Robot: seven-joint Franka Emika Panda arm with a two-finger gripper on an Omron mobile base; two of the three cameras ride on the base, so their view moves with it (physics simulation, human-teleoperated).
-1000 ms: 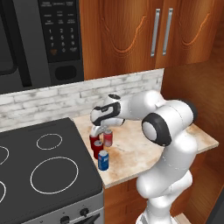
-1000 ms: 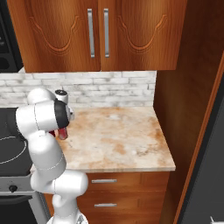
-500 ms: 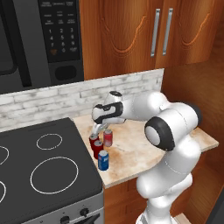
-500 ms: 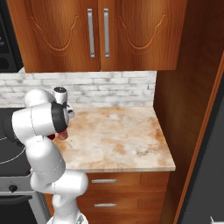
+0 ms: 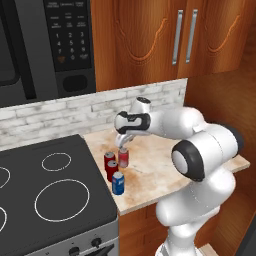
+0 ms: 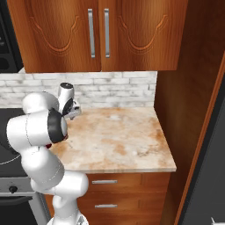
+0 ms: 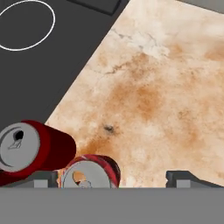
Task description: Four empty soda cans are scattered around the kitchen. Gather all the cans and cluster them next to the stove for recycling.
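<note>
Left base view: your gripper (image 5: 122,143) released, spread above pale red can (image 5: 123,157); four cans clustered beside stove (image 5: 50,190).

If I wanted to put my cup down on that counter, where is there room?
The marble counter is bare from the arm across to the tall wood panel and back to the brick wall. It is crowded only beside the stove, where four soda cans cluster under the open gripper.

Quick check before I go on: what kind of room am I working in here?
A home kitchen, rendered rather than real. You can tell by the black glass stove with white burner rings, the microwave mounted above it, and the wooden wall cabinets over a marbled counter.
</note>
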